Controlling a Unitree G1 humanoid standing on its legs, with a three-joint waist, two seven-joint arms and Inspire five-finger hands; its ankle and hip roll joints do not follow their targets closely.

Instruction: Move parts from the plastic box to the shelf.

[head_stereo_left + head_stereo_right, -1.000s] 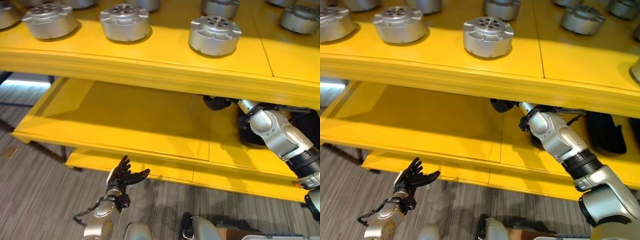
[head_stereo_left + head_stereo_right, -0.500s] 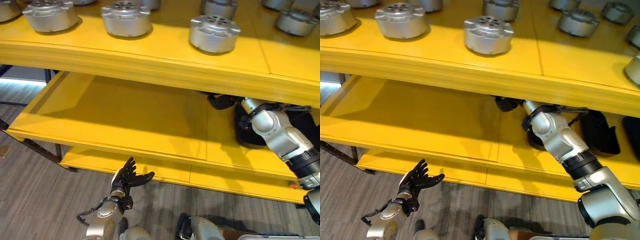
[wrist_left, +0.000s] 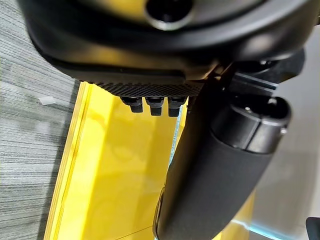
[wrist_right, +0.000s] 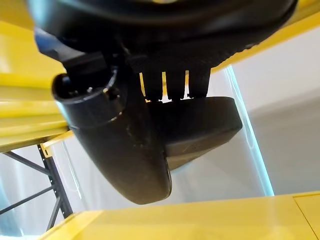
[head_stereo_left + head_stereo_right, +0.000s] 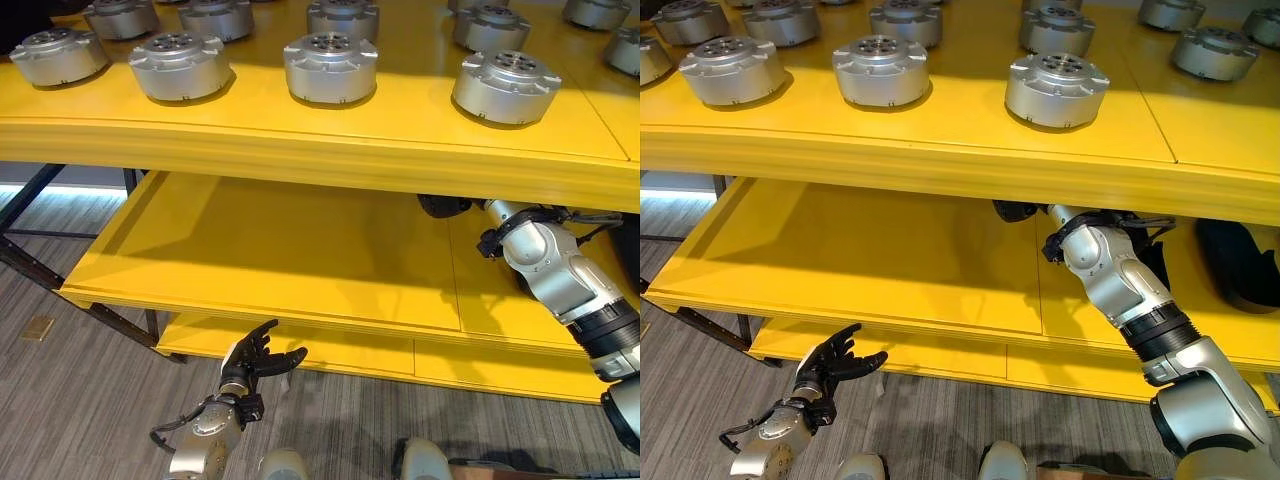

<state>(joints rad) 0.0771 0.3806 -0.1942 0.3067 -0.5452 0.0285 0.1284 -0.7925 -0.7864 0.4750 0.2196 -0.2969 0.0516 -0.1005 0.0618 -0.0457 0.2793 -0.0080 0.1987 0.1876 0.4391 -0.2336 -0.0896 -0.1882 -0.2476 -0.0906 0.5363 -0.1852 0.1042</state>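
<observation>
Parts (image 5: 330, 65) on shelf (image 5: 300, 150) top — right hand (image 5: 443, 205) beneath

I see parts (image 5: 331, 67) standing in rows on the top shelf (image 5: 300, 150). Below it my right hand (image 5: 441, 205) reaches in over the middle shelf (image 5: 270, 260); my left hand (image 5: 252, 362) sits in front, over the floor (image 5: 70, 400).

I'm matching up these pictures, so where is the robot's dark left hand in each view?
Left eye view: dark left hand, low, left of centre, fingers spread, before the yellow shelf's lowest board.
Right eye view: low left, same pose.
Left wrist view: its bulk along the top, thumb crossing the middle.
Right wrist view: the right hand instead.
Shared landmark: the yellow shelf.
</observation>
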